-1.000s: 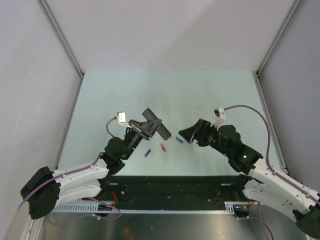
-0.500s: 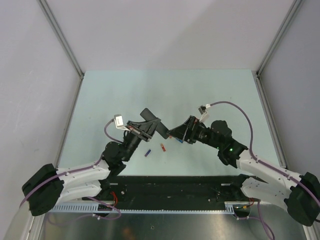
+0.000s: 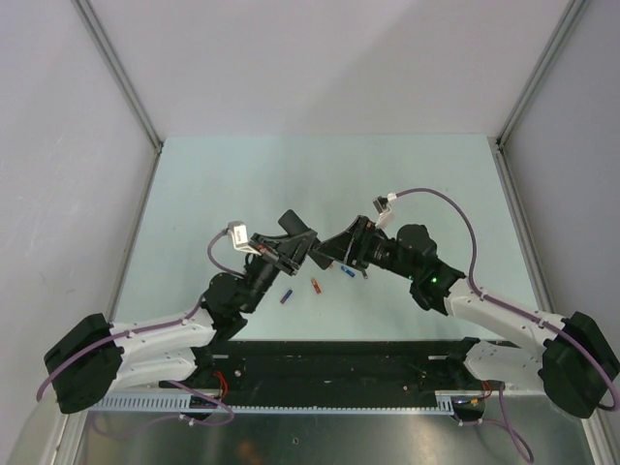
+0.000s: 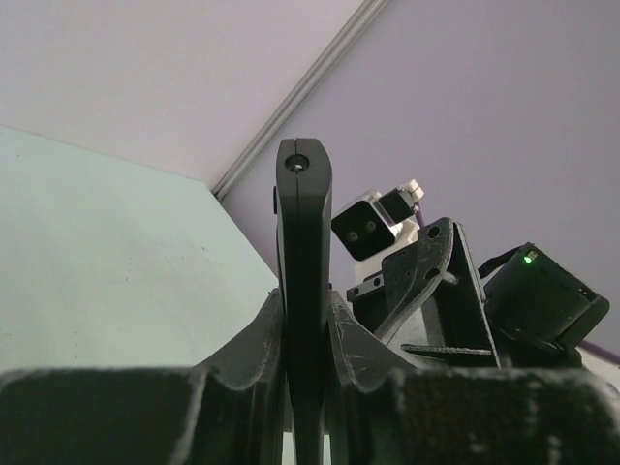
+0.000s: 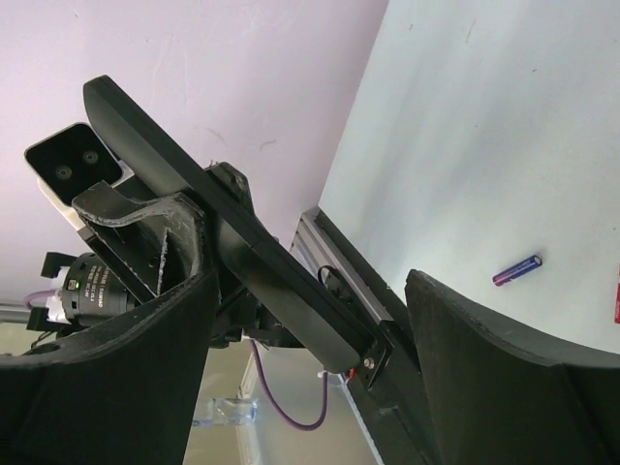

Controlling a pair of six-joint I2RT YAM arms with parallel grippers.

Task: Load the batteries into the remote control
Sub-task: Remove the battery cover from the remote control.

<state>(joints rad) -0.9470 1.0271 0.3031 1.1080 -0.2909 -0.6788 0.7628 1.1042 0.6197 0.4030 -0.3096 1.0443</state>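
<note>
1. The left gripper (image 4: 304, 320) is clamped on the remote control (image 4: 303, 223), its fingers pressing both flat faces. The bar juts out beyond the fingertips.
2. The right gripper (image 5: 310, 281) is spread wide, with the remote's far end between its fingers. Whether they touch it cannot be told.
3. Beneath the two grippers, a purple battery (image 3: 287, 296), a red battery (image 3: 316, 285) and a blue battery (image 3: 346, 270) lie on the table (image 3: 387, 184).

A robotics lab cell: a pale-green table (image 3: 320, 174) lies beneath the left gripper (image 3: 289, 248) and right gripper (image 3: 335, 250). Plain white panels (image 3: 329, 58) rise beyond and beside them, framed by aluminium bars (image 3: 118, 73). A slotted cable duct (image 3: 155, 399) runs along the table's near edge.
</note>
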